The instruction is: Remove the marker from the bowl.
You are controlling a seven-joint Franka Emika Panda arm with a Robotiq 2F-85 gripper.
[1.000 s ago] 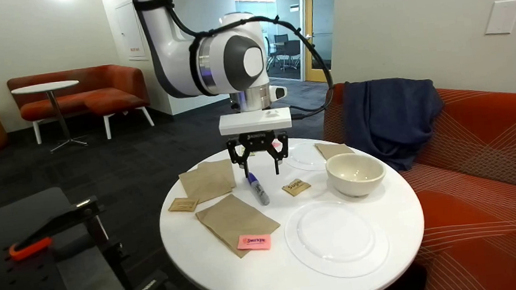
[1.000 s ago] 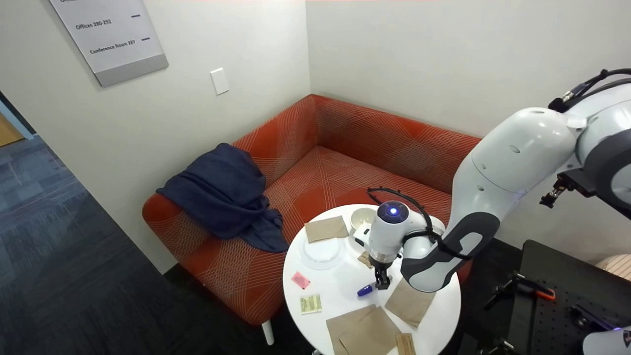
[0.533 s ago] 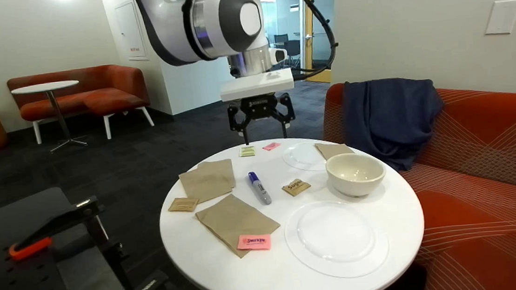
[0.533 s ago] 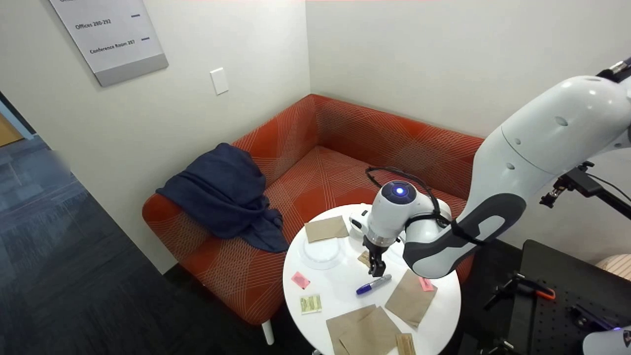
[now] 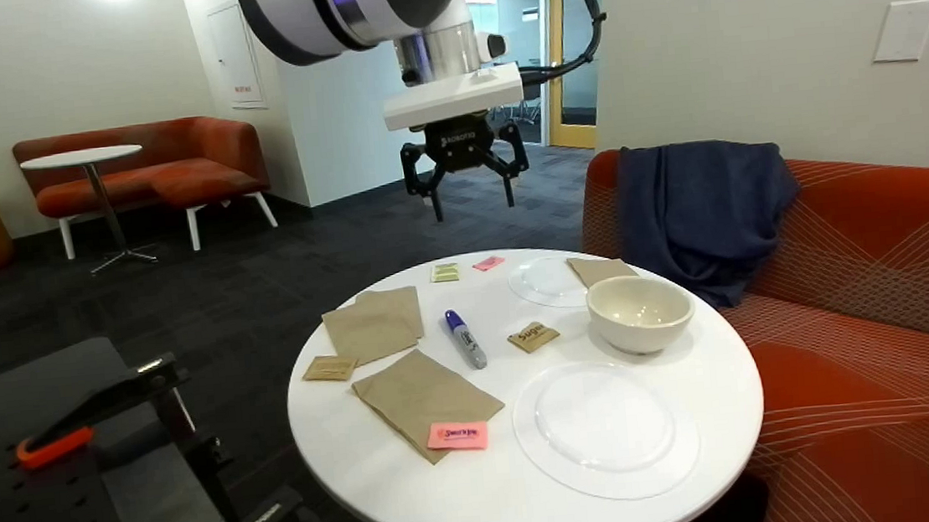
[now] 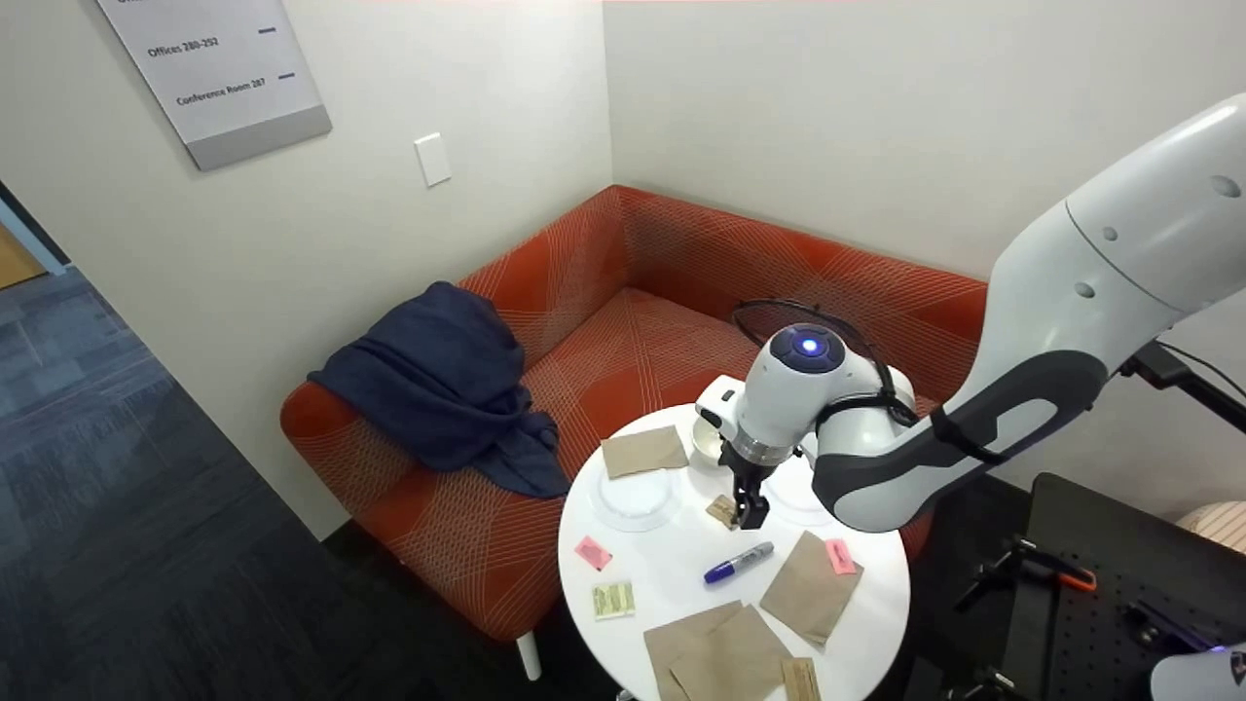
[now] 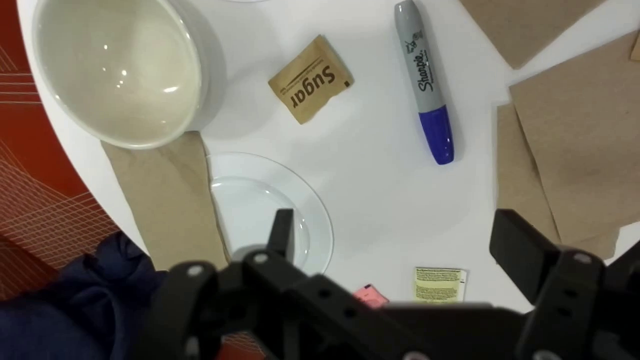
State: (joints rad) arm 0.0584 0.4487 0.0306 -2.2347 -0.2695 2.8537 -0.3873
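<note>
The marker [image 7: 425, 82] lies on the tabletop [image 5: 453, 510], outside the bowl [image 7: 120, 75]; removal appears complete. Our pincer [image 5: 474, 210] hangs spread wide, holding nothing; we should raise it smoothly, clear of the bowl.

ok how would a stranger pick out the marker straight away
Start at the round white table bearing the off-white bowl. In an exterior view, the Sugar packet lies left of the bowl, and the marker left of that packet. It is a slim grey pen with a blue cap, unlike the flat brown packet and paper sheets on either side.
</note>
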